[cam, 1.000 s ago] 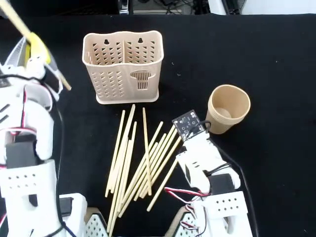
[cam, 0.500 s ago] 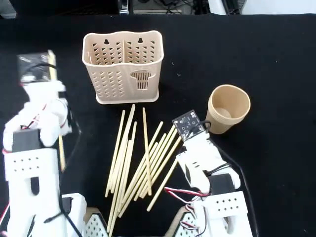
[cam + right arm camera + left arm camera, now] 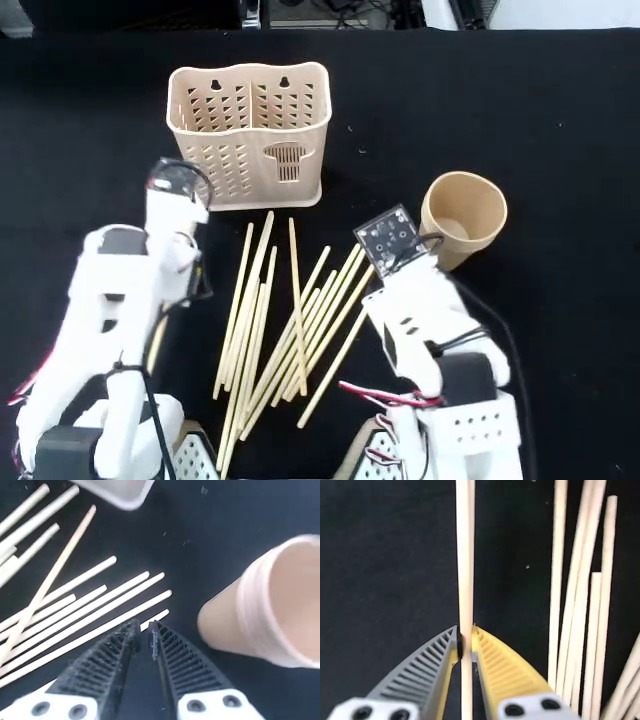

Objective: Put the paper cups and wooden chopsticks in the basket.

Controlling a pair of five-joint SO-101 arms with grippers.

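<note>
A nested stack of paper cups (image 3: 462,218) stands on the worktop (image 3: 560,120) off to the side of the basket (image 3: 250,130) in the high view. Loose chopsticks (image 3: 290,320) fan out just in front of the basket and nothing pokes above its rim, so nearly all the work looks undone. In the left wrist view the left end effector (image 3: 465,642) pinches a single chopstick (image 3: 465,555) beside that pile, while the right wrist view finds the right end effector (image 3: 142,632) narrowly parted and empty between pile and cups.
</note>
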